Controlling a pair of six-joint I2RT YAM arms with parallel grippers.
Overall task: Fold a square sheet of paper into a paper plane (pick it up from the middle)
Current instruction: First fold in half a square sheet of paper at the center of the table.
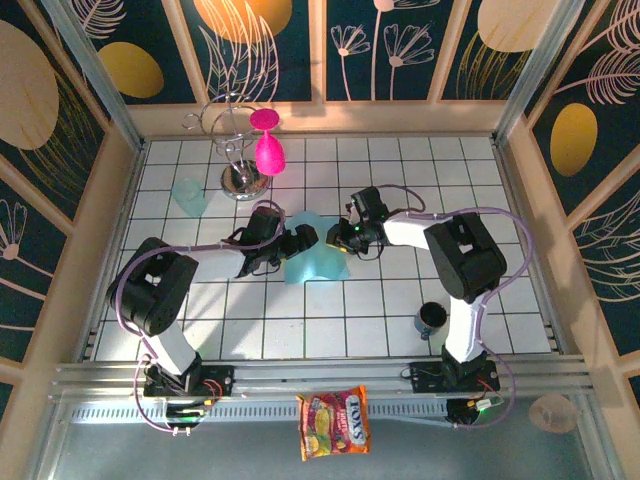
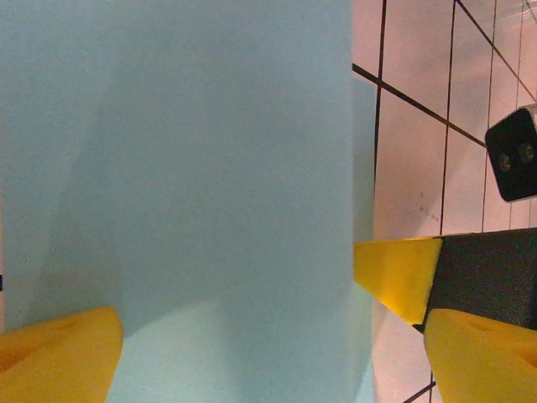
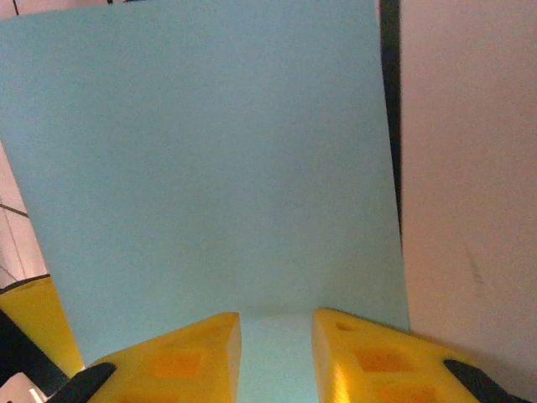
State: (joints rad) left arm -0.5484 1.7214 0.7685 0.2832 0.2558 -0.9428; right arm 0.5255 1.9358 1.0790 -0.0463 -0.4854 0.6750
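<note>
From above, the square sheet of paper [image 1: 316, 263] lies on the table [image 1: 400, 320] between left hand [image 1: 303, 239] and right hand [image 1: 338, 237]. Left wrist: left hand [image 2: 273, 336] spread wide astride it. Right wrist: right hand [image 3: 277, 323] nearly together over paper; pinching, I cannot tell. It looks light and floppy; I'd take its middle.

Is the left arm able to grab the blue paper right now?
Probably yes. The left tool is open, with the square sheet of paper right at its fingers; the right tool crowds one edge, though.
</note>
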